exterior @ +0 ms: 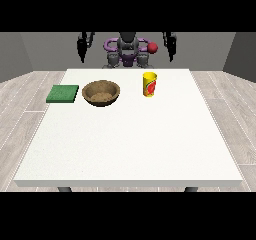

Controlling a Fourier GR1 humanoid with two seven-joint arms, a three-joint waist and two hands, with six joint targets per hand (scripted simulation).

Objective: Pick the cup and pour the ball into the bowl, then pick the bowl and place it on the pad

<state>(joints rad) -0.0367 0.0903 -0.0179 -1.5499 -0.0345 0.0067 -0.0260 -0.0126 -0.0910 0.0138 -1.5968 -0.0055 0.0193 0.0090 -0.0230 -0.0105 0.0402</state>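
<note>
Both hands hang raised beside the robot, well back from the table (125,149); the hand at the view's right (170,44) and the hand at the view's left (83,45) hold nothing, though how their fingers lie I can't tell. I'd bring the right-side hand down beside the yellow cup (149,84), upright near the far edge, and wrap it low so it stays level until over the wooden bowl (101,92). The bowl sits between cup and green pad (63,94); nothing blocks the way

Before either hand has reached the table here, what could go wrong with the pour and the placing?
1. The tall yellow cup stands apart from the brown wooden bowl; tipping it early could spill onto the white table.
2. The flat green pad lies close beside the bowl, so a reach for the bowl might nudge it.
</note>
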